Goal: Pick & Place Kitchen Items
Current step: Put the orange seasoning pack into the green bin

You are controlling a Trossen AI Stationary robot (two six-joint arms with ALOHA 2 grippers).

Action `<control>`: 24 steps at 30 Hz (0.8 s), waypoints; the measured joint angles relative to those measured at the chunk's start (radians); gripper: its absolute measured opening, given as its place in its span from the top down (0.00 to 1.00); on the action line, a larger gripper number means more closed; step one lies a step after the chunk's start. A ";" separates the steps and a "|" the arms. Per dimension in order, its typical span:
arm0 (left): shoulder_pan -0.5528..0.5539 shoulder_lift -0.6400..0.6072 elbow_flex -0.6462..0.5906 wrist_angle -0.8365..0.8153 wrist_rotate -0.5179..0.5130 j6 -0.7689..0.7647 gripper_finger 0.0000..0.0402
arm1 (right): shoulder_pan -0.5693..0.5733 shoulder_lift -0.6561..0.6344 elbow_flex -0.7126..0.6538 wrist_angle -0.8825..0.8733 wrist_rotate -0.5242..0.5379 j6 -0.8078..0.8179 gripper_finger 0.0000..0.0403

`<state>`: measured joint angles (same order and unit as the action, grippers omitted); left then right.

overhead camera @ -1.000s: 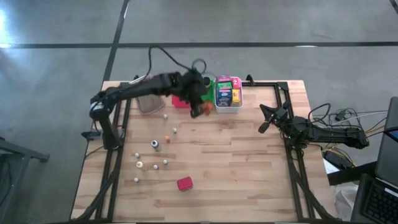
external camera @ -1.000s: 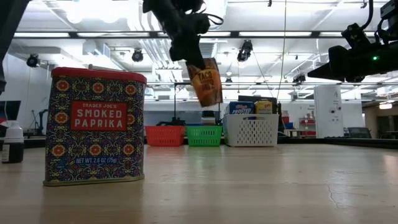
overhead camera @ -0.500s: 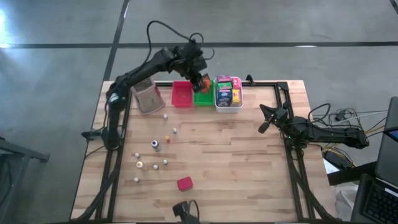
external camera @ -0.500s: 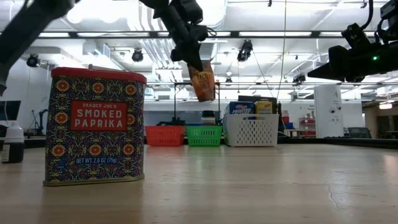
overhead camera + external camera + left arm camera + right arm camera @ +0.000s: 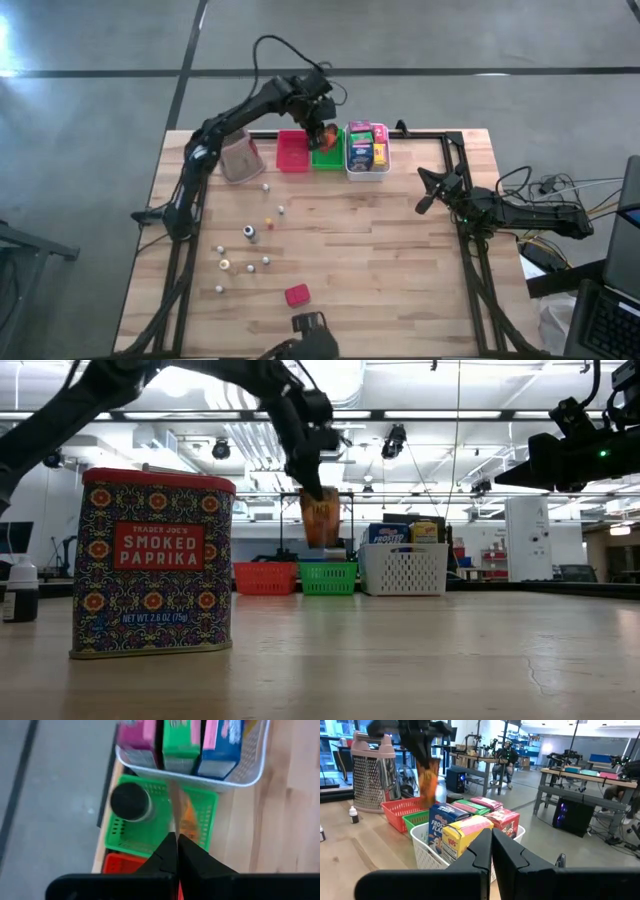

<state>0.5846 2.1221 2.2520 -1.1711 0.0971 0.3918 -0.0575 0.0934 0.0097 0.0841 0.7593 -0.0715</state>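
I hold the left gripper [image 5: 322, 130] above the green tray [image 5: 327, 155] at the far edge of the bench [image 5: 380, 260], its fingers [image 5: 170, 851] pinched on the top edge of an orange packet [image 5: 321, 517], which hangs down over the tray.

**Risks.** The packet hangs edge-on and is gripped only by a thin strip, so I judge it could swing or slip free. The green tray already holds a dark jar [image 5: 130, 802]. If I let go off-centre, the packet may strike the jar, catch on the tray wall, or tip toward the white basket [image 5: 366, 170] touching it on one side or the red tray [image 5: 292, 152] on the other.

**Idle arm.** The right gripper [image 5: 425, 202] waits near the bench's right edge, well apart from the trays. In its own view the fingers [image 5: 482, 847] lie pressed together, holding nothing.

**Remaining items.** Small bottles [image 5: 250, 233] and a red tin [image 5: 296, 294] lie scattered on the near half of the bench.

**Hidden or unclear.**
- From above, the arm covers most of the packet and part of the green tray.
- In the level view the paprika tin [image 5: 153, 563] blocks the left of the bench.
- I cannot tell how far the packet's lower edge clears the tray rim.
- The wrist view cuts off the red tray.
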 joint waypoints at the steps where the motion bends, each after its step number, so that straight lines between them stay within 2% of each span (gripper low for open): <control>1: 0.000 0.009 -0.006 0.004 0.000 0.001 1.00 | 0.000 0.000 0.000 0.000 0.000 0.000 0.98; 17: 0.005 0.059 -0.033 0.026 0.004 0.192 0.99 | 0.000 0.000 0.000 0.000 0.000 0.000 0.98; 19: 0.005 0.055 -0.033 0.025 0.010 0.130 0.99 | 0.000 0.000 0.000 0.000 0.000 0.000 0.98; 24: 0.000 0.027 -0.033 0.004 0.020 -0.174 0.99 | 0.000 0.000 0.000 0.000 0.000 0.000 0.98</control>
<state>0.5849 2.1496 2.2192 -1.1670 0.1174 0.2183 -0.0574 0.0937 0.0097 0.0841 0.7593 -0.0715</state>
